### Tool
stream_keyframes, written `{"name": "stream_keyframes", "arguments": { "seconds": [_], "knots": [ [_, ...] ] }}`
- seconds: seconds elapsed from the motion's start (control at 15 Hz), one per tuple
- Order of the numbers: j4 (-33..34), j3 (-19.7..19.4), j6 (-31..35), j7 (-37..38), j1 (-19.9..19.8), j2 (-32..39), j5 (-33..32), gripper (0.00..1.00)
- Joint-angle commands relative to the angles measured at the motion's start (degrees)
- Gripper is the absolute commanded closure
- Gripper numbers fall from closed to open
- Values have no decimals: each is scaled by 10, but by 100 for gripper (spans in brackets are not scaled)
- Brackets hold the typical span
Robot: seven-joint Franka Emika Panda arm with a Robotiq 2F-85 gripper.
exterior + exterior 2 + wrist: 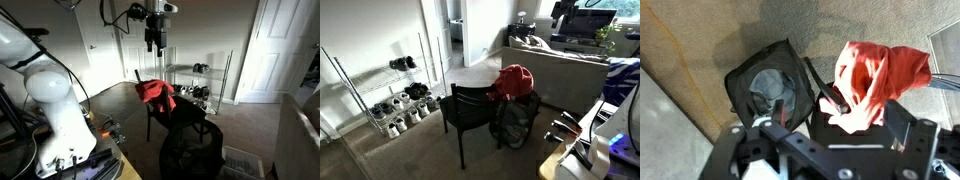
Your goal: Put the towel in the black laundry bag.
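A red towel (155, 92) is draped over the back of a black chair (165, 112); it also shows in an exterior view (513, 82) and in the wrist view (880, 72). The black laundry bag (190, 150) stands open on the floor right beside the chair, also seen in an exterior view (513, 122) and from above in the wrist view (765, 85). My gripper (152, 40) hangs high above the towel. In the wrist view the gripper (845, 125) is open and empty, its fingers spread with the towel far below between them.
A wire shoe rack (205, 82) with several shoes stands by the wall, also in an exterior view (395, 95). A sofa (565, 60) is behind the chair. White doors (270, 50) and a desk with equipment (585, 140) border the carpeted floor.
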Motion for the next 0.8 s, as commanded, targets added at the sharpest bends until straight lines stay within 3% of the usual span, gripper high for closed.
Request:
{"name": "stream_keyframes", "arguments": {
  "seconds": [0.0,0.4,0.73],
  "knots": [
    [2,6,-2,-3,-8,1,3,0],
    [2,6,-2,-3,-8,1,3,0],
    [59,48,10,24,15,35,7,0]
  ]
}}
